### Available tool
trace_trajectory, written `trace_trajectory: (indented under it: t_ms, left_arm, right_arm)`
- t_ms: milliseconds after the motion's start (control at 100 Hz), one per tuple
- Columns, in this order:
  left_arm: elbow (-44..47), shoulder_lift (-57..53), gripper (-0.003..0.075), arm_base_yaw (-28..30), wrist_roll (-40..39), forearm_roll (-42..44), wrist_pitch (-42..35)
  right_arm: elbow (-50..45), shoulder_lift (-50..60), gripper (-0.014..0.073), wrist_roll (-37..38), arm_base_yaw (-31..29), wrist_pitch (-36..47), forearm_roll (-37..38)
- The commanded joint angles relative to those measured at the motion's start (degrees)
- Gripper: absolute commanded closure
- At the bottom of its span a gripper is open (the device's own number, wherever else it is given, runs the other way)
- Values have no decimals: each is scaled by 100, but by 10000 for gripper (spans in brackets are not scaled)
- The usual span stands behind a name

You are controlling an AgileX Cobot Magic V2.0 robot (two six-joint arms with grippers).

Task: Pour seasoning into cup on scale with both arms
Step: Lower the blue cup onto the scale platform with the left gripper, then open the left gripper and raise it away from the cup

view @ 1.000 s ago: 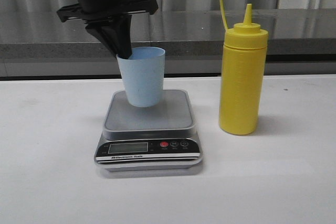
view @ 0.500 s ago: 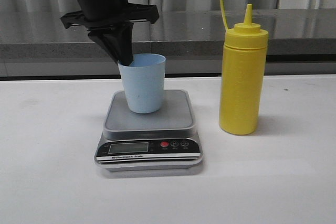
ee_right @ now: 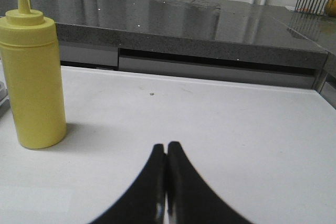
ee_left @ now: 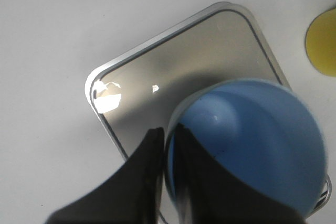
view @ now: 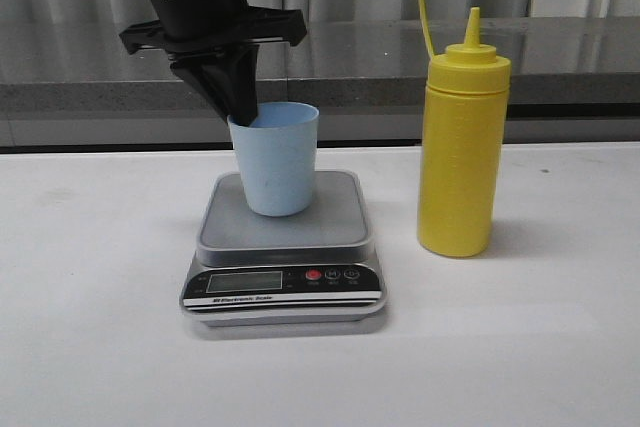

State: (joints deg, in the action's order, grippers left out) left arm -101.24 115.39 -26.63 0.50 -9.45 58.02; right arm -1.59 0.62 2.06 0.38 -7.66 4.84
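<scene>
The pale blue cup (view: 273, 159) stands upright on the grey platform of the scale (view: 283, 247). My left gripper (view: 238, 105) comes down from above and is opening at the cup's left rim, one finger inside and one outside. The left wrist view shows the cup (ee_left: 252, 140) from above on the scale platform (ee_left: 173, 66), with the fingers (ee_left: 167, 135) at its wall. The yellow seasoning bottle (view: 462, 147) stands upright right of the scale, cap strap raised. The right wrist view shows the bottle (ee_right: 30, 77) away from my right gripper (ee_right: 166, 148), which is shut and empty over the table.
A grey stone counter (view: 560, 57) runs along the back behind the white table (view: 90, 277). A wire basket (ee_right: 315, 1) sits far off on that counter in the right wrist view.
My left gripper has lowered the tilted cup onto the scale platform, where it now stands upright, and shifted it slightly right. The bottle has not moved.
</scene>
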Motion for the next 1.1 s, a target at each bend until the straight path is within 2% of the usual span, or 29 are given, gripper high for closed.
trace_trajectory:
  t_ms: [0, 120, 170, 240, 520, 730, 890, 1090]
  left_arm:
    - [-167, -312, 541, -49, 5, -99, -149]
    - [-167, -312, 315, -49, 5, -99, -112]
    - [-167, -312, 252, -49, 5, -99, -105]
    - [-167, -312, 212, -49, 5, -99, -90]
    - [-167, -566, 213, -49, 19, -71, -123]
    - [52, -1126, 213, -2, 19, 343, -444]
    - [624, -1770, 213, 208, 19, 398, -998]
    - [1741, -2701, 214, 735, 19, 398, -1685]
  right_arm:
    - [-2, 91, 714, -74, -30, 479, 44]
    - [-2, 91, 714, -74, -30, 479, 44]
    - [-2, 91, 714, -74, -30, 479, 44]
    - [-2, 91, 714, -74, -30, 479, 44]
    - [-2, 91, 714, -74, -30, 479, 44]
    - [-2, 91, 714, -74, -30, 479, 44]
    - [-2, 91, 714, -74, -30, 479, 44]
    - [-2, 91, 714, -74, -30, 479, 44]
